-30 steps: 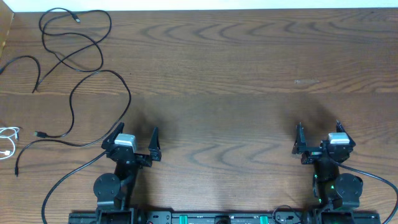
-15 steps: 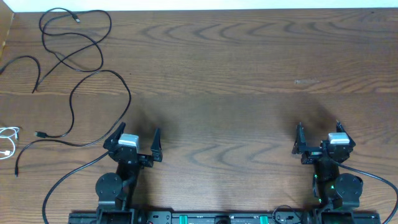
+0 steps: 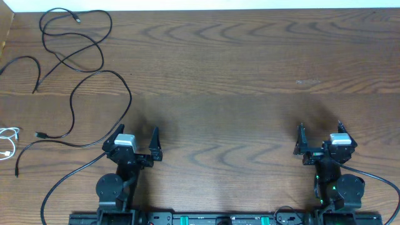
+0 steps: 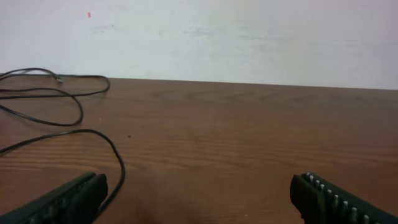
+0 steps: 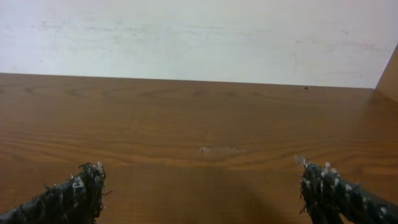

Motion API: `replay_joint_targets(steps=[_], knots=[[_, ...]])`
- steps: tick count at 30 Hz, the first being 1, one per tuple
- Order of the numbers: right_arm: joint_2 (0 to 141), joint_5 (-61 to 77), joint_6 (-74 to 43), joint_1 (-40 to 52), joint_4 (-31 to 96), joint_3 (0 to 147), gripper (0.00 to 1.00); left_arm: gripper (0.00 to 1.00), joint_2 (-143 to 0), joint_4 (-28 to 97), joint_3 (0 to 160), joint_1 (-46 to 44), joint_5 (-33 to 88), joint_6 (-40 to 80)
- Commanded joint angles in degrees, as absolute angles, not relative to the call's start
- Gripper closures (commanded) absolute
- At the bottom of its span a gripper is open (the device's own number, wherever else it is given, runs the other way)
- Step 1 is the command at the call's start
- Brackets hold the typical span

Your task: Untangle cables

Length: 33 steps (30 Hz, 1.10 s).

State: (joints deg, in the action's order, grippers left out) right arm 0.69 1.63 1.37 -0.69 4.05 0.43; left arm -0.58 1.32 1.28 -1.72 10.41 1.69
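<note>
1. The white cable (image 3: 7,140) lies coiled at the desk's left edge, well to the left of the left end effector, and the overhead view partly cuts it off. It looks short, thin and light, so a single pinch would likely lift it whole.
2. The black cables (image 3: 70,103) sprawl in loose loops beyond and to the left of the left end effector and cross one another toward the far-left corner. In the left wrist view the nearest loop sweeps close to the left finger (image 4: 68,198). I judge them limp, light and a little slick, so they should drag and trail rather than hold a shape. The best hold is probably a free run just behind a small plug end, away from the crossings, so that a pull opens a loop instead of tightening it.
3. The left end effector (image 3: 137,132) sits well above the desk with its jaws spread wide, holding nothing.
4. The desk (image 3: 237,75) to its right is flat, dark wood grain. It is probably smooth enough for cords to slide, though thin cords lying flat leave little to get under.
5. The right end effector (image 3: 320,130), well to the right of the left one, is likewise spread wide and empty, far from every cable.
6. A plain white wall (image 5: 199,37) rises beyond the desk's far edge.
</note>
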Motion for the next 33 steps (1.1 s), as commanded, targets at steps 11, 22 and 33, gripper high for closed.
replay_joint_targets(steps=[11,22,33], knots=[[0.32,1.45,2.2,-1.08,4.32,0.32,0.01,0.02,-0.1,3.64,0.21,-1.63,9.32,-0.19],[0.32,1.45,2.2,-1.08,4.32,0.32,0.01,0.02,-0.1,3.66,0.21,-1.63,9.34,-0.19],[0.32,1.45,2.17,-1.08,4.32,0.32,0.01,0.02,-0.14,3.36,0.23,-1.65,9.41,-0.36]])
